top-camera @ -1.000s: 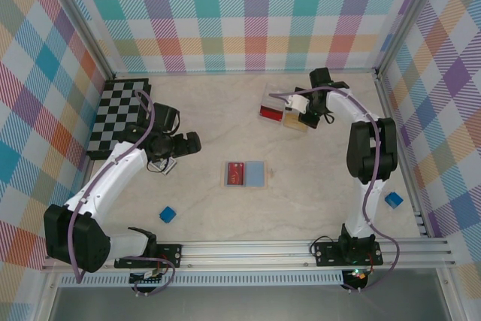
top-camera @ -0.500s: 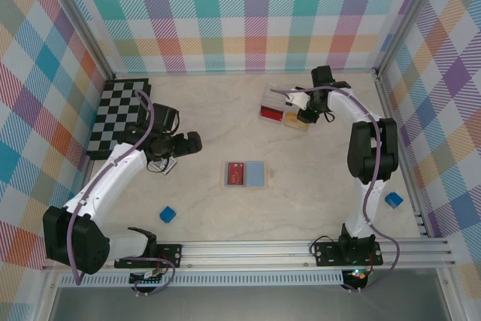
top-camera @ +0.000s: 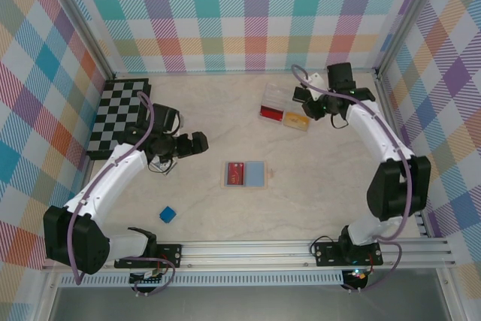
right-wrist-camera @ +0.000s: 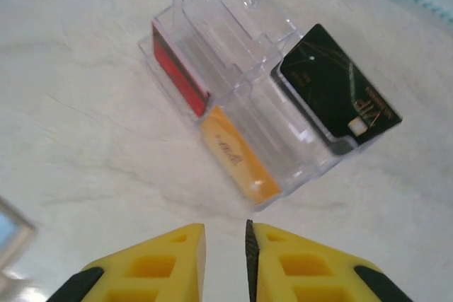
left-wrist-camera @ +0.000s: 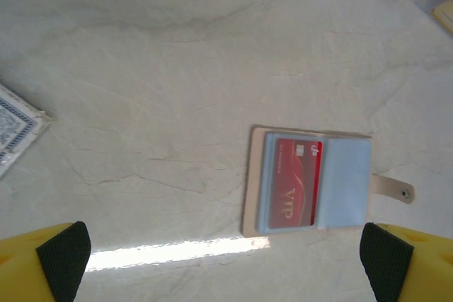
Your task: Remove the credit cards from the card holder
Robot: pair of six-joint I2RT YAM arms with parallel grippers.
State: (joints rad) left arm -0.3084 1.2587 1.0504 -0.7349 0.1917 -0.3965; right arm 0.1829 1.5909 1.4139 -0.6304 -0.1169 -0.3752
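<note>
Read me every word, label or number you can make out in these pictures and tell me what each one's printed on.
"VIP": on the red card in the card holder.
"VIP", likely: gold letters on the dark card in the clear box.
On the orange card: markings too blurred to read.

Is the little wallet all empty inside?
No, a red card lies in the open card holder, against its light blue lining.

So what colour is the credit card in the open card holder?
The credit card is red with pale lettering; clearest in the left wrist view.
</note>
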